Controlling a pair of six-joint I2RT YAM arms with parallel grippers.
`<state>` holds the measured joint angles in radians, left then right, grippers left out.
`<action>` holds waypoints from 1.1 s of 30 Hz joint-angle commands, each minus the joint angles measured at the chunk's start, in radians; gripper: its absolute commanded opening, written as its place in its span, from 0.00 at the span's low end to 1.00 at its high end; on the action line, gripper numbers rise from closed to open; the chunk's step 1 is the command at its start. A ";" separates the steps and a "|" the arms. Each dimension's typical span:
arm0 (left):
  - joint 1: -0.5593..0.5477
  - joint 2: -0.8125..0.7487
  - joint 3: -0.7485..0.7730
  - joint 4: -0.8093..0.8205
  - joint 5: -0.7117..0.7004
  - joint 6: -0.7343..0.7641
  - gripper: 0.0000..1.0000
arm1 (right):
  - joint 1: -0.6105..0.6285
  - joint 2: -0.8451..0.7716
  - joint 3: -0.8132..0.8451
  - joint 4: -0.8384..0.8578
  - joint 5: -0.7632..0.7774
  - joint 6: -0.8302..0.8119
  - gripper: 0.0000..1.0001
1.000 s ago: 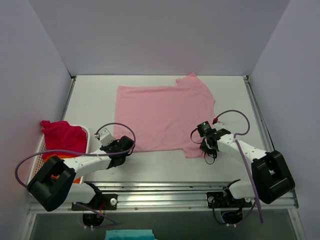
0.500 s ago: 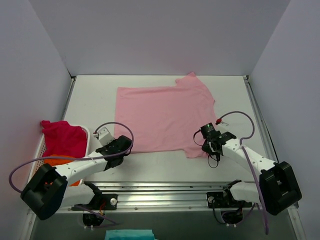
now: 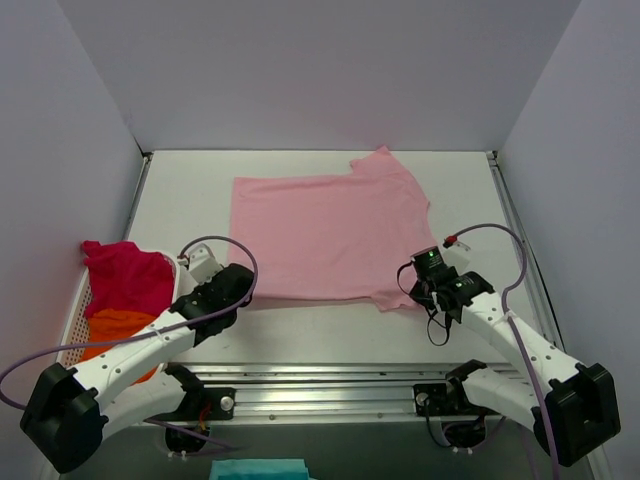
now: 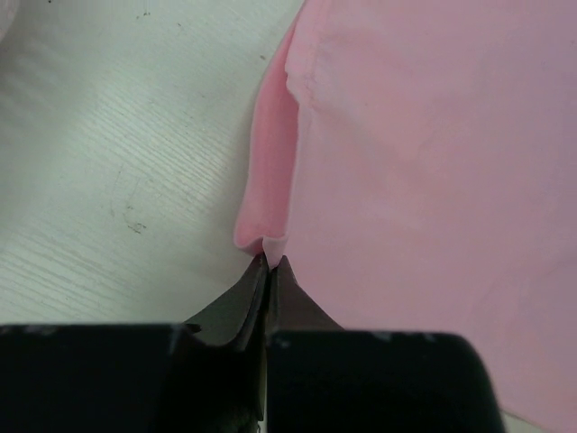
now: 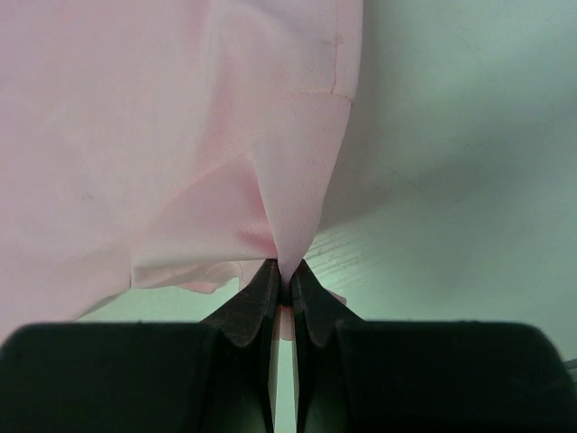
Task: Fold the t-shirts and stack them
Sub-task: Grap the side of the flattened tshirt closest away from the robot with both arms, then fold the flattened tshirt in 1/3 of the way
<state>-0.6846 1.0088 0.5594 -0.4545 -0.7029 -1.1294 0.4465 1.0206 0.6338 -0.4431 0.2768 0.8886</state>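
Note:
A light pink t-shirt [image 3: 330, 235] lies spread flat on the table, with one sleeve at the back right. My left gripper [image 3: 238, 292] is at the shirt's near left corner. In the left wrist view it [image 4: 270, 262] is shut on a small pinch of the pink hem [image 4: 275, 180]. At the near right corner my right gripper [image 3: 424, 288] is shut as well. The right wrist view shows a raised fold of pink cloth [image 5: 297, 180] pulled up between its tips [image 5: 287, 271]. A magenta-red t-shirt [image 3: 128, 275] and an orange t-shirt [image 3: 118, 328] sit crumpled at the left.
A white basket [image 3: 75, 318] at the left table edge holds the magenta-red and orange shirts. A teal cloth [image 3: 255, 470] shows below the front rail. White walls close the table at the back and both sides.
My left gripper has closed onto the pink shirt's near left hem and lifted slightly. My right gripper, still shut on its corner, has moved a little to the right and up.

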 commanded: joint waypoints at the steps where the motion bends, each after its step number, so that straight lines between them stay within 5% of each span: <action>1: 0.013 -0.006 0.069 -0.016 0.003 0.042 0.02 | 0.008 -0.013 0.062 -0.042 0.045 0.007 0.00; 15: 0.223 0.096 0.184 0.114 0.160 0.171 0.02 | -0.003 0.193 0.282 0.103 0.088 -0.014 0.00; 27: 0.522 0.614 0.526 0.243 0.448 0.304 0.02 | -0.149 0.855 0.806 0.077 0.048 -0.056 0.00; 30: 0.571 0.770 0.614 0.274 0.552 0.322 0.16 | -0.164 1.016 0.929 0.055 0.042 -0.063 0.02; 31: 0.577 0.801 0.644 0.263 0.587 0.326 0.29 | -0.169 1.051 0.972 0.035 0.039 -0.069 0.16; 32: 0.583 0.830 0.677 0.226 0.603 0.333 0.62 | -0.172 1.085 1.069 0.008 0.044 -0.074 0.33; 33: 0.592 0.859 0.739 0.205 0.615 0.335 0.73 | -0.172 1.143 1.117 -0.024 0.058 -0.082 0.83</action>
<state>-0.1139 1.8118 1.1706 -0.2382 -0.1978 -0.8307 0.2810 2.0987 1.6096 -0.3664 0.2996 0.8371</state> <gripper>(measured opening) 0.600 0.446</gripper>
